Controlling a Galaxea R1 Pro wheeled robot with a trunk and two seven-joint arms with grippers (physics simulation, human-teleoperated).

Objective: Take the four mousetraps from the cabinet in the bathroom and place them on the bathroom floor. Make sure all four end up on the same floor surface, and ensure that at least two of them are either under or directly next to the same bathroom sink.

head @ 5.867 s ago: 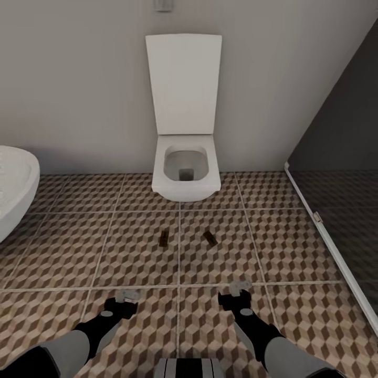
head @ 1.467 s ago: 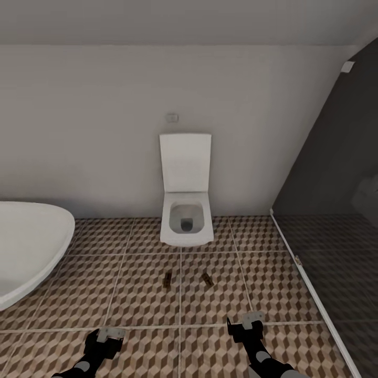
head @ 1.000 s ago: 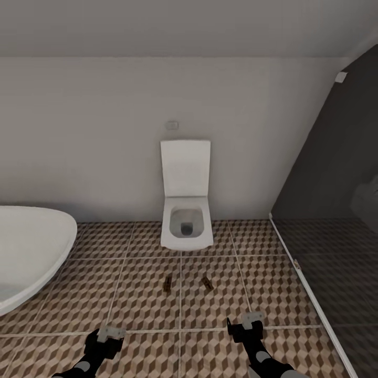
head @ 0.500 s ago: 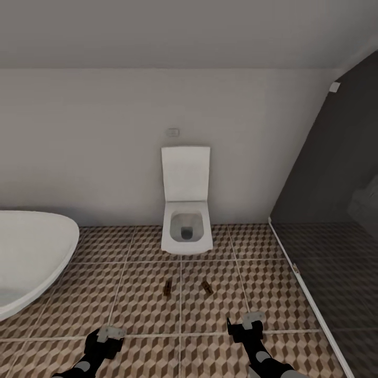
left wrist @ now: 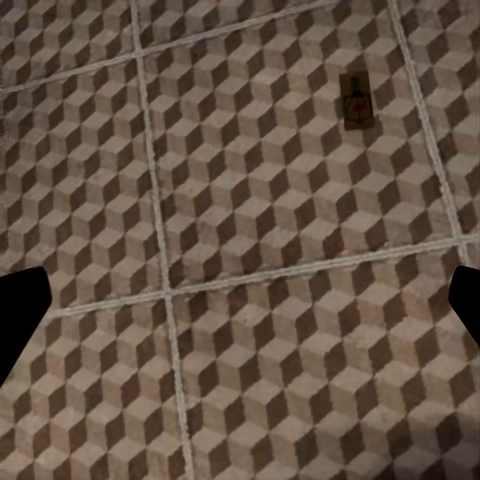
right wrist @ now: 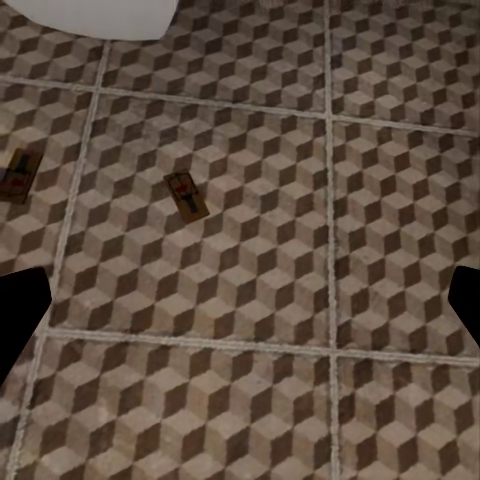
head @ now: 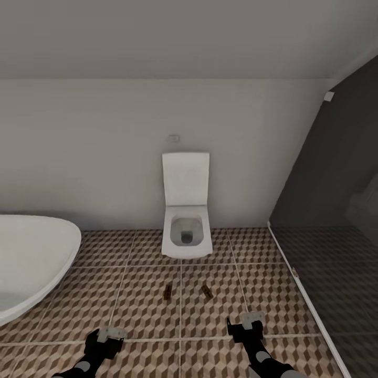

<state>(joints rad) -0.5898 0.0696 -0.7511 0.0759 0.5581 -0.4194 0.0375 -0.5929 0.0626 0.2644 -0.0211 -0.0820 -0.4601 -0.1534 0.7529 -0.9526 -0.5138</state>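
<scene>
The bathroom floor (head: 131, 310) is laid with large square tiles printed in a brown, beige and white cube pattern, split by pale grout lines. Two mousetraps lie flat on it in front of the toilet, on neighbouring tiles either side of one grout line: the left mousetrap (head: 167, 292) and the right mousetrap (head: 207, 292), near each other but apart. The right one lies askew to the grout. Each is a small brown board with dark wire parts.
</scene>
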